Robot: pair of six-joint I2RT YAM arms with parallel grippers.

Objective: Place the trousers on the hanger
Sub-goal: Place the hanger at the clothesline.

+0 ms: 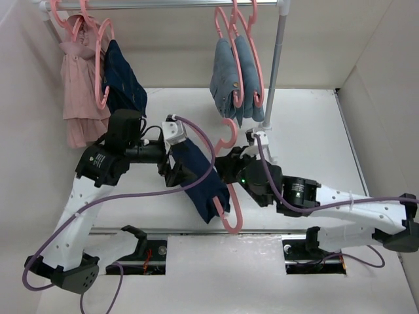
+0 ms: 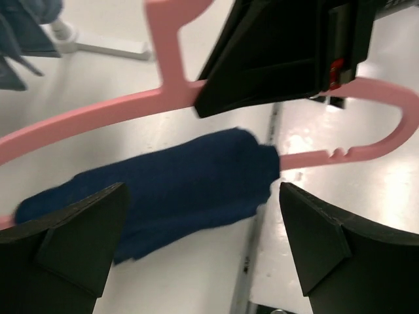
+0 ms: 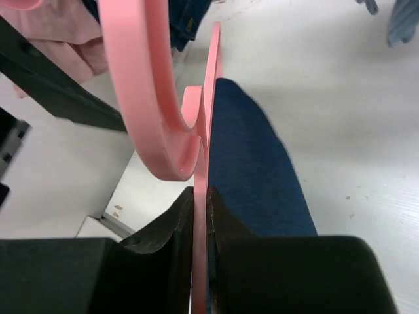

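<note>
Your right claw (image 3: 201, 196) grips the thin pink plastic hanger (image 3: 131, 78); dark navy denim trousers (image 2: 183, 183) lie crosswise ahead of your released left claw (image 2: 201, 190).

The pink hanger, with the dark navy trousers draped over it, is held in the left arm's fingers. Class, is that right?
Not quite. The hanger, with the trousers draped over it, is held by the right gripper: the right wrist view shows its fingers shut on the pink plastic. The left gripper is open.
</note>
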